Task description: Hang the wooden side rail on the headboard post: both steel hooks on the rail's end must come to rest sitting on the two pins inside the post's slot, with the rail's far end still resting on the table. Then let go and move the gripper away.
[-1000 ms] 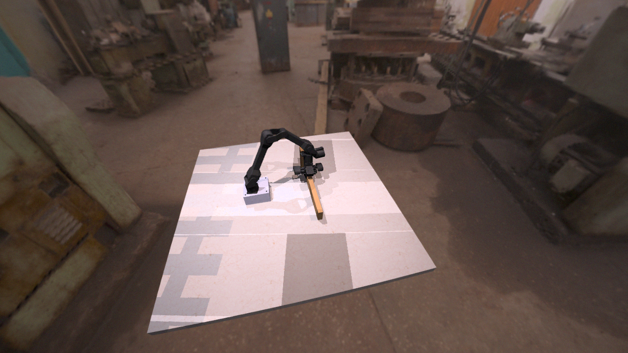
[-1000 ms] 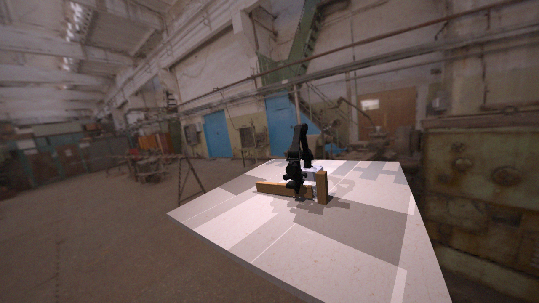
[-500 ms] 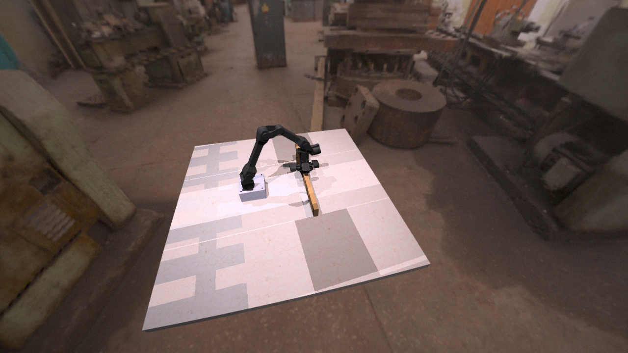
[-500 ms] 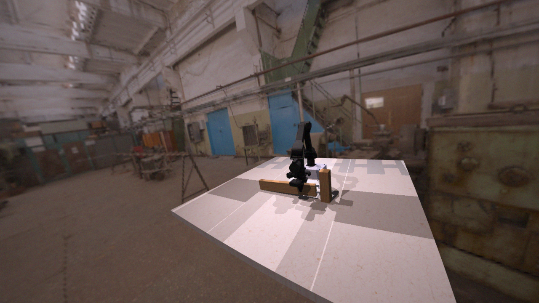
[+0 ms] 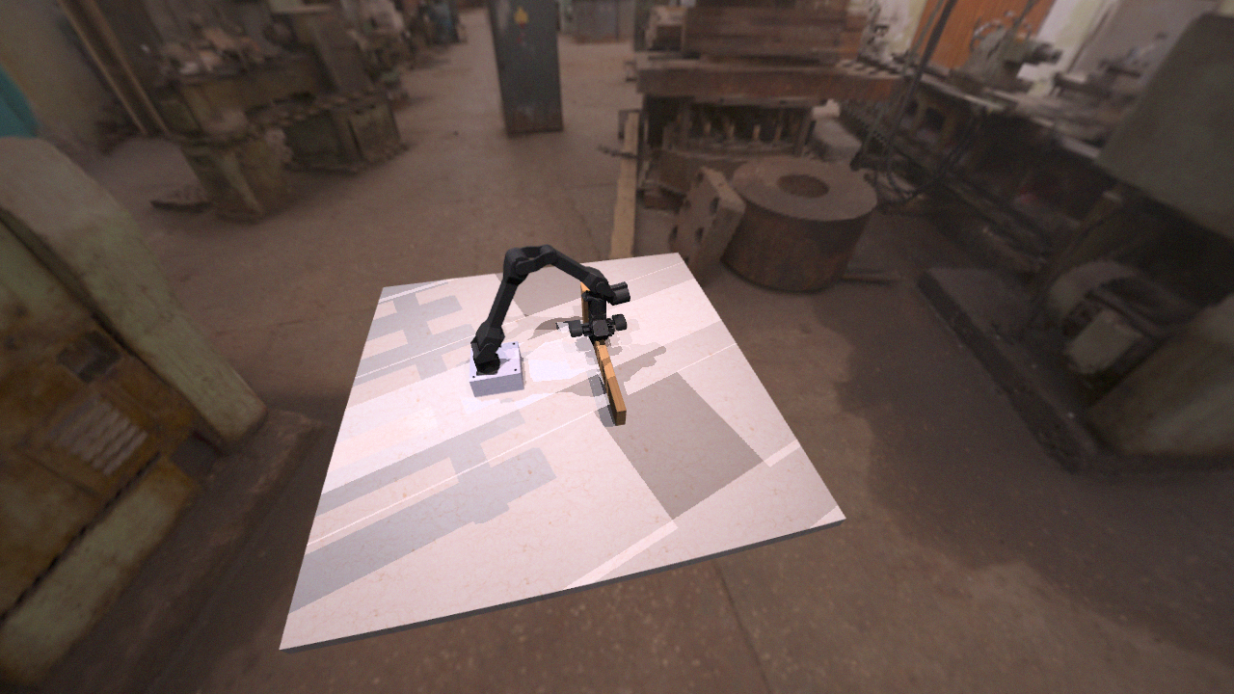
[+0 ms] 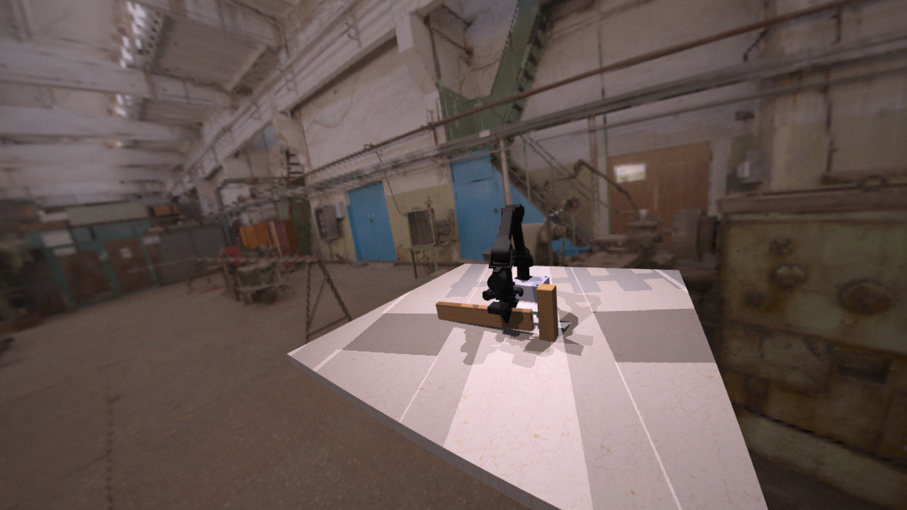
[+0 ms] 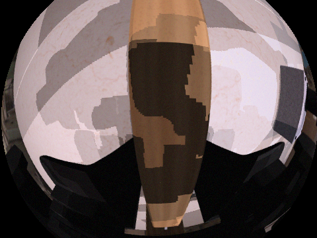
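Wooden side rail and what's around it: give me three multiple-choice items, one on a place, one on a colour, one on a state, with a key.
1. Where is the headboard post?
A) On the arm's base
B) Beyond the rail's hook end
C) Under the rail

2. What colour is the arm?
A) Black
B) Red
C) Yellow

3. How is the end effector?
A) Wide open above the post
B) Shut on nothing
C) Shut on the side rail

B: the exterior view shows it standing there.
A: its links are black in both outside views.
C: the wrist view shows the rail between its fingers.
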Available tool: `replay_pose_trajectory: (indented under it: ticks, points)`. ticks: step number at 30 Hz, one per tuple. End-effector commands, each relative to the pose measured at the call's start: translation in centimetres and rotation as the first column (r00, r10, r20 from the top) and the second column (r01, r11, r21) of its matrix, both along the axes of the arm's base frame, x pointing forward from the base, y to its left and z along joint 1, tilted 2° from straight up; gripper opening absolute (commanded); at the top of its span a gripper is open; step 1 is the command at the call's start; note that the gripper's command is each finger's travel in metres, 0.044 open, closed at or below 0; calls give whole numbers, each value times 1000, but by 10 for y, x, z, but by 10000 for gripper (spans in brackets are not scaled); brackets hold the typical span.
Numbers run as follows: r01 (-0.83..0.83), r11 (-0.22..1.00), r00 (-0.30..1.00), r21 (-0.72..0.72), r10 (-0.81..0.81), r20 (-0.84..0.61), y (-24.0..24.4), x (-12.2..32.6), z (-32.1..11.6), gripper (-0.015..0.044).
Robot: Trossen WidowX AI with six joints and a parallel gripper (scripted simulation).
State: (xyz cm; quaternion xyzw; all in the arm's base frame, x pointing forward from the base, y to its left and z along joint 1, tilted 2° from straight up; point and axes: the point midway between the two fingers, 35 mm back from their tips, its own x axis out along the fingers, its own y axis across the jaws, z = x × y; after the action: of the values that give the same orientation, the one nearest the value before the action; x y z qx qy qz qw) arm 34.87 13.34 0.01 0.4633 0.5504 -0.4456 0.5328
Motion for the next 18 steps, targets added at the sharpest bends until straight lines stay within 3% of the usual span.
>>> replay_pose_trajectory:
  ticks: [1, 18]
  points:
    - [4, 1000, 1000, 8, -4, 5, 2, 1, 3, 0]
    - [4, 1000, 1000, 8, -4, 5, 4, 3, 4, 0]
